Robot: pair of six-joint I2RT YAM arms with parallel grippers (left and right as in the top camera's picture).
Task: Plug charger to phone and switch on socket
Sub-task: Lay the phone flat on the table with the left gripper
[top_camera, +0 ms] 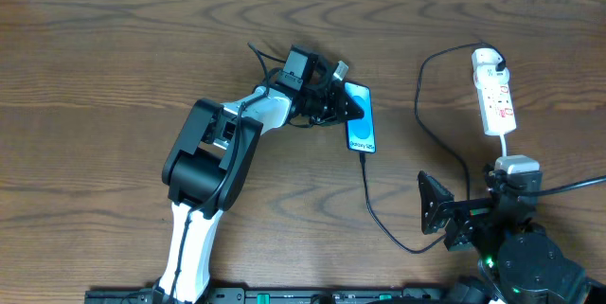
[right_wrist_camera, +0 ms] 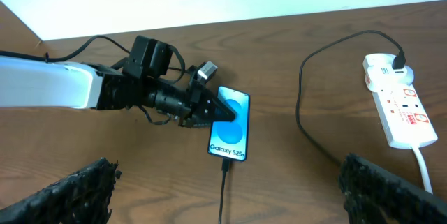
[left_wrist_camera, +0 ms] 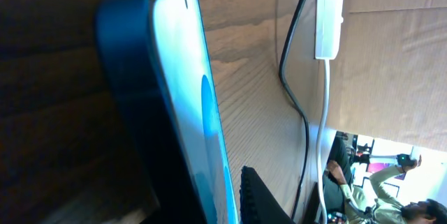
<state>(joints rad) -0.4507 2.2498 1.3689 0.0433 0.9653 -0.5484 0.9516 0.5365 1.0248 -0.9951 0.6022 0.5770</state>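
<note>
While the thin black charger cable seems seated in the slim cyan-screened phone flat on the wooden table, my left gripper sits at its left edge, likely bracing (clamped or not, I cannot tell); my wide-open right gripper waits high above the table.

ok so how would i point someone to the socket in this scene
On the wooden table, go to the right side. A narrow white power strip lies there, a black cable plugged into its far end and a white cord leaving the near end. It is the only white bar with red marks; the phone to its left is bright blue.
</note>
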